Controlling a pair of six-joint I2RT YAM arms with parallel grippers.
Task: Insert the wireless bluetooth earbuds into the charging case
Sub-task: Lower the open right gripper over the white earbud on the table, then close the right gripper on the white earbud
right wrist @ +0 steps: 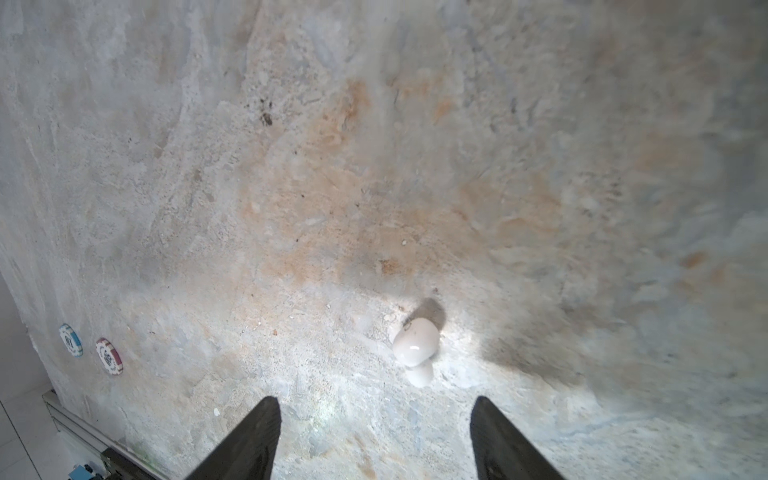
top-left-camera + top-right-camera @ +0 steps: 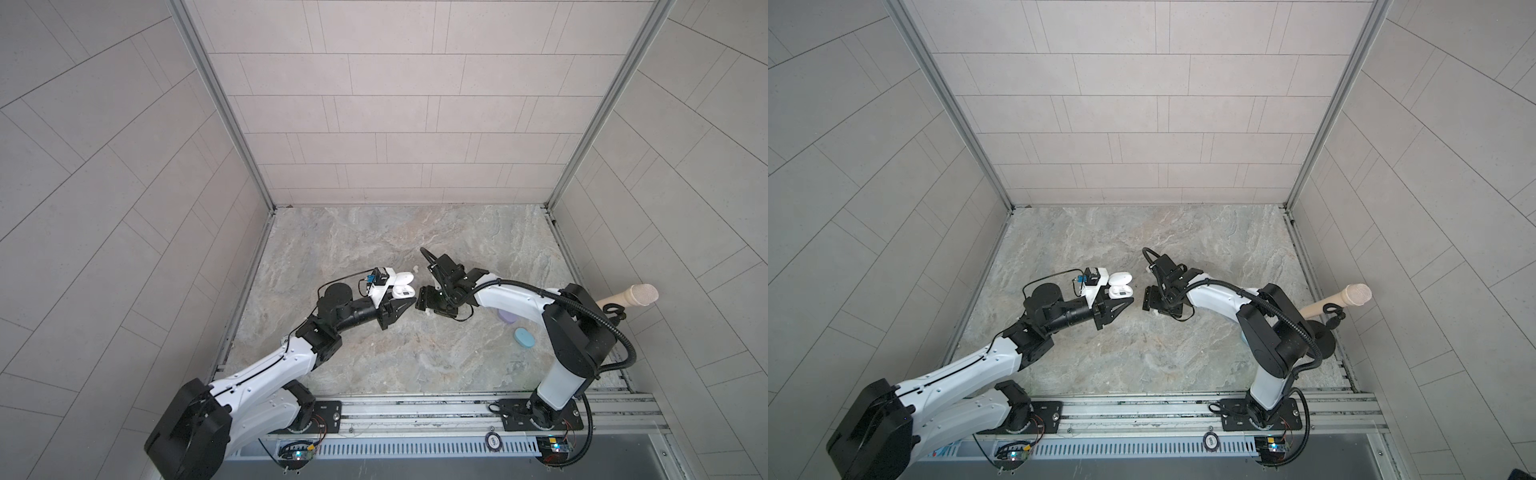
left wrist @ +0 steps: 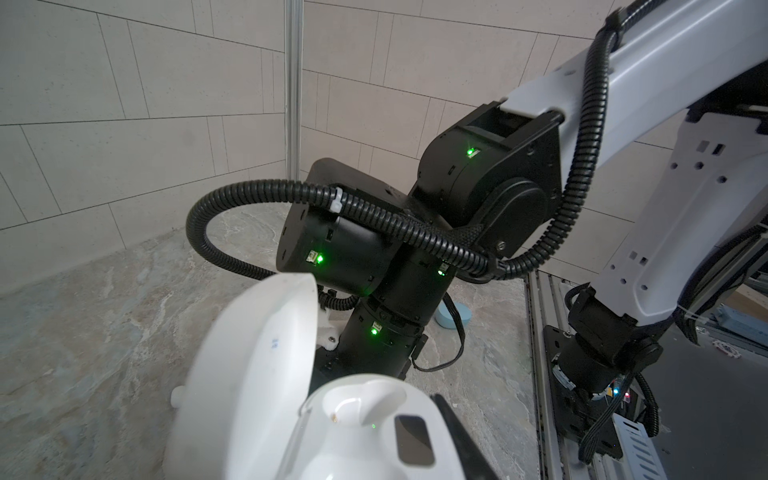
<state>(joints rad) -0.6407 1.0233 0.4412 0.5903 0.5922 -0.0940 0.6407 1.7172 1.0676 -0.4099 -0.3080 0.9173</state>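
1. Right gripper (image 1: 374,401) of mine hangs over the marble table (image 1: 291,166), jaws spread and empty. A white earbud (image 1: 415,345) lies on the stone just ahead of the tips, not yet between them.
2. Left gripper (image 2: 409,304) is pressed tight on the white charging case (image 3: 365,415), held near the table's middle, just left of that bud, with its lid (image 3: 257,365) swung open.
3. Done, as I judge it: the case is open and presented. The one socket (image 3: 361,399) I can see is bare (the other is hidden from me).
4. Left to do: pinch this bud, carry it left and seat it. Then I fetch what looks like a second white bud (image 3: 178,397), lying on the stone just beyond the case's far side.
5. A lilac case (image 2: 508,316) and a blue case (image 2: 524,337) sit shut at the right, by my right arm. I cannot tell whether their buds are inside.
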